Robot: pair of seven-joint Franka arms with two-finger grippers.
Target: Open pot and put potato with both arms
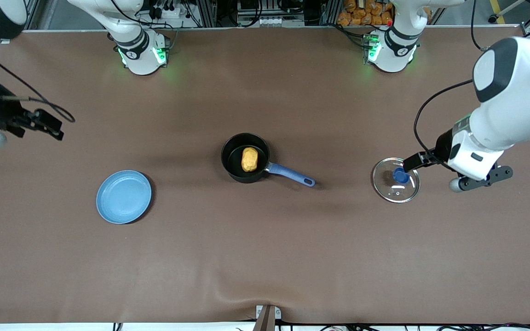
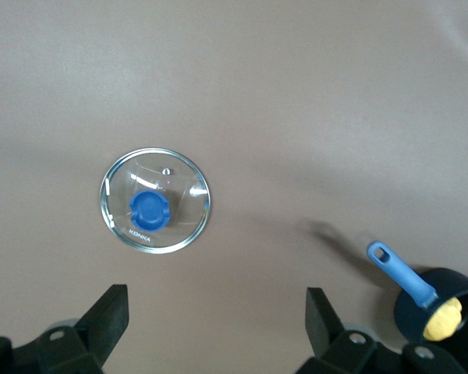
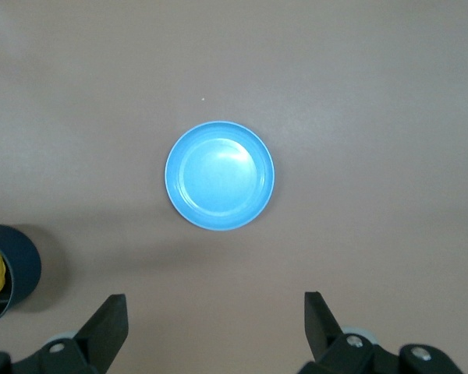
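Potato (image 1: 249, 159) lies inside the pot (image 1: 245, 157), mid tabletop (image 1: 265, 257). It looks light, firm, lumpy w/ a matte skin, so prob. not slippery; best gripped across its short axis. Small, oval, yellow-orange. Glass lid (image 1: 395, 179) sits flat toward the left arm's end from the pot; fragile, take by blue knob (image 1: 400, 175). Left tool (image 2: 214, 319) hangs wide open, empty, over the lid area; right tool (image 3: 214, 323) wide open, empty, over the tabletop near the plate (image 1: 123, 196).

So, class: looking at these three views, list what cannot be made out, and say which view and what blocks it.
- Front view: the left gripper partly covers the lid at its rim.
- Left wrist view: the pot is cut by the frame edge.
- Right wrist view: the pot again cut off; only the plate shows whole.
- Front view: the right gripper sits dark at the frame's edge.
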